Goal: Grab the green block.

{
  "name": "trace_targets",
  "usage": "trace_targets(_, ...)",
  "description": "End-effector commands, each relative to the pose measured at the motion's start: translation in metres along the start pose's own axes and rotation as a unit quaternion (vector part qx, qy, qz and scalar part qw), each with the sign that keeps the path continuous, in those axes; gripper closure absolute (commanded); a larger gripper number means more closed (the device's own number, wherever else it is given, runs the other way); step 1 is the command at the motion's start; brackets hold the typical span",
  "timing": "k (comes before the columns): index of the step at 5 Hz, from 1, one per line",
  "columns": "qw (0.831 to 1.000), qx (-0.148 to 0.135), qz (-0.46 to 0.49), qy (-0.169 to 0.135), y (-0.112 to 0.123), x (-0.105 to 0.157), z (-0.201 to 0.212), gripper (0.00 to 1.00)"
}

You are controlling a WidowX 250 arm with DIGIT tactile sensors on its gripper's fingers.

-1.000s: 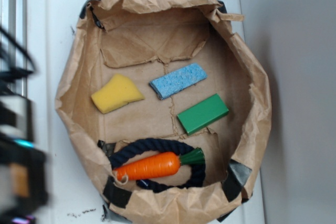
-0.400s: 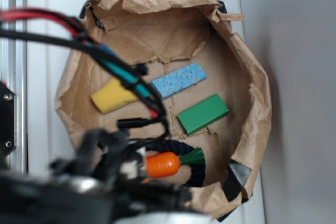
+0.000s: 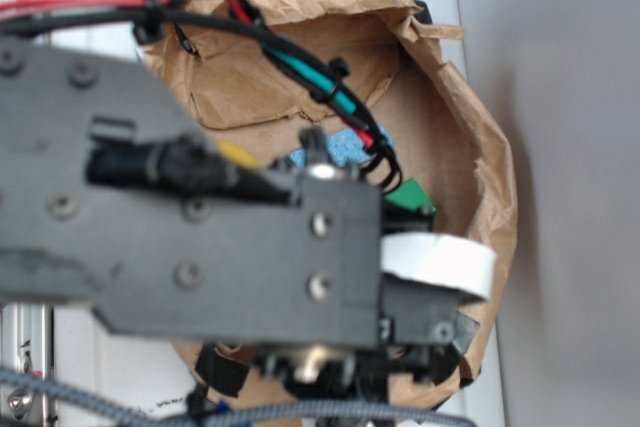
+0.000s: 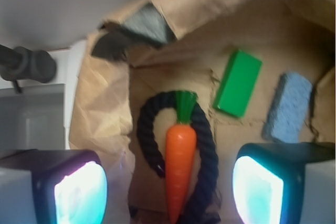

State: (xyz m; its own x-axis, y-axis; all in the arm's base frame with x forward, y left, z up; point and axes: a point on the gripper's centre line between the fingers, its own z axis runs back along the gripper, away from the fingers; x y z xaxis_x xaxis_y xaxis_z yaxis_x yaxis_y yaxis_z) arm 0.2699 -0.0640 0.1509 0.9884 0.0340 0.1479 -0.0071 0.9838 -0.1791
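The green block (image 4: 238,82) lies flat on the floor of the brown paper bag (image 4: 105,108), ahead and to the right of my gripper (image 4: 169,190). The gripper is open and hangs above the bag with nothing held between its fingers (image 4: 79,190). In the wrist view, the orange toy carrot (image 4: 180,153) lies on the bag floor in the gap between them. In the exterior view my arm (image 3: 200,237) hides most of the bag, and only a corner of the green block (image 3: 408,194) shows.
A black rope ring (image 4: 149,135) circles the carrot. A light-blue sponge (image 4: 289,107) lies right of the green block, also showing as the sponge (image 3: 350,145) past my arm. A sliver of yellow sponge (image 3: 238,154) shows. The bag's crumpled walls (image 3: 485,177) rise around everything.
My arm has swung in from the left over the bag and now covers the carrot, the rope, most of the yellow sponge and most of the green block. The objects have not moved.
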Motion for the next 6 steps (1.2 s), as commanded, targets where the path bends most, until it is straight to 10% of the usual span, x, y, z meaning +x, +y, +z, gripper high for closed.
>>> trace_targets(1,1.000,-0.004,0.004,-0.031,0.003,0.008,0.016,0.00)
trace_targets(3,1.000,-0.004,0.004,-0.031,0.003,0.008,0.016,0.00)
trace_targets(6,0.999,-0.037,0.014,-0.010,0.064,0.026,0.004,0.00)
